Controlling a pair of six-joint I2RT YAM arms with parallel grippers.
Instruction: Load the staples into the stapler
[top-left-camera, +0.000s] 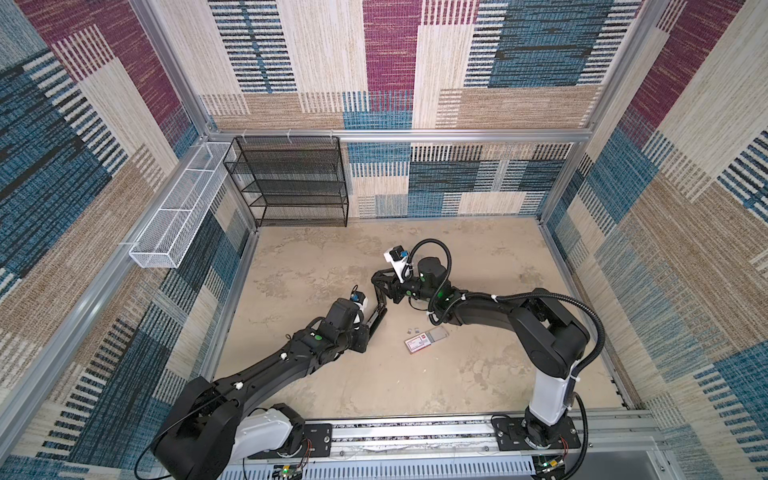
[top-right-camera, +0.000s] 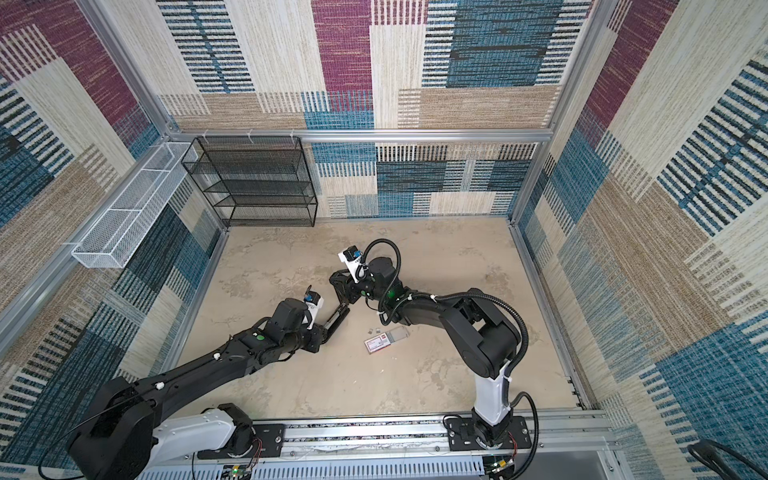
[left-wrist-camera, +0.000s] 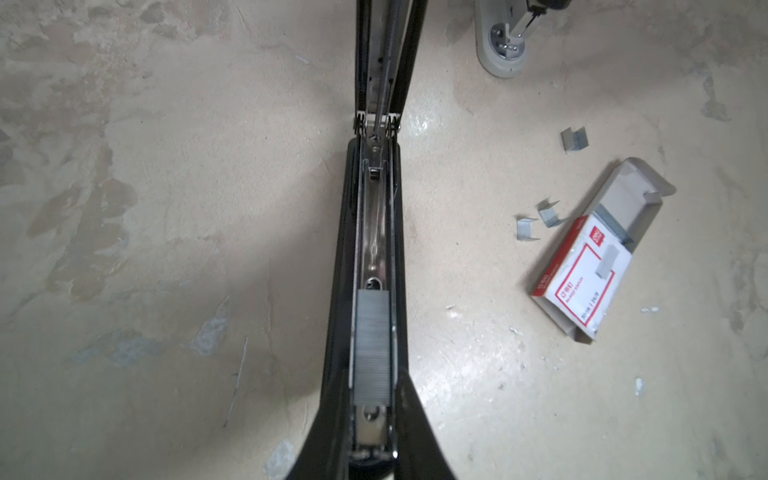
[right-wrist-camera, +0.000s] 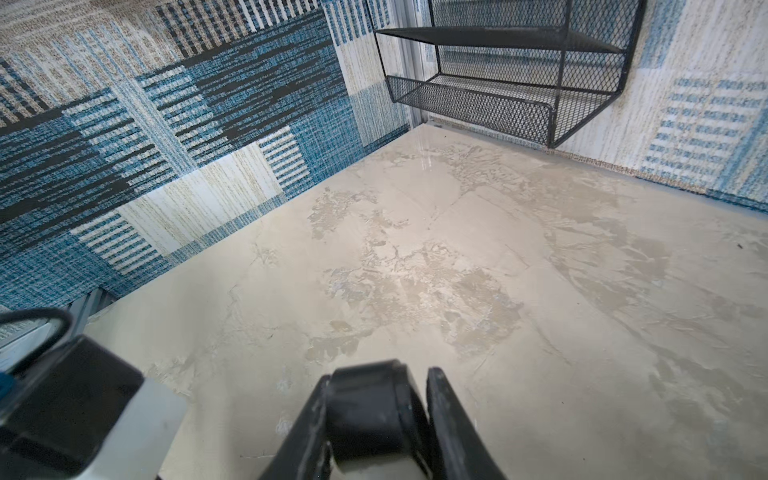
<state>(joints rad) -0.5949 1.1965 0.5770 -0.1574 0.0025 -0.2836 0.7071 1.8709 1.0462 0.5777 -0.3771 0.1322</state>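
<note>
The black stapler (top-left-camera: 376, 318) is held open above the floor. My left gripper (top-left-camera: 368, 326) is shut on its body. In the left wrist view, a silvery strip of staples (left-wrist-camera: 372, 347) lies in the stapler's bare channel (left-wrist-camera: 374, 249), just ahead of my left gripper (left-wrist-camera: 372, 415). The lid (left-wrist-camera: 390, 54) swings up and away. My right gripper (top-left-camera: 380, 286) is opening around the lid's rounded end (right-wrist-camera: 365, 407), which sits askew in the jaws. The red-and-white staple box (top-left-camera: 419, 344) lies on the floor with its grey tray (left-wrist-camera: 627, 199) slid out. Three short loose pieces of staples (left-wrist-camera: 548, 214) lie beside the box.
A black mesh shelf (top-left-camera: 291, 183) hangs on the back wall. A white mesh basket (top-left-camera: 178, 208) hangs on the left wall. At the edge of the left wrist view, a grey rounded foot with a metal plate (left-wrist-camera: 500, 50) rests on the floor. Carpeted walls enclose the floor.
</note>
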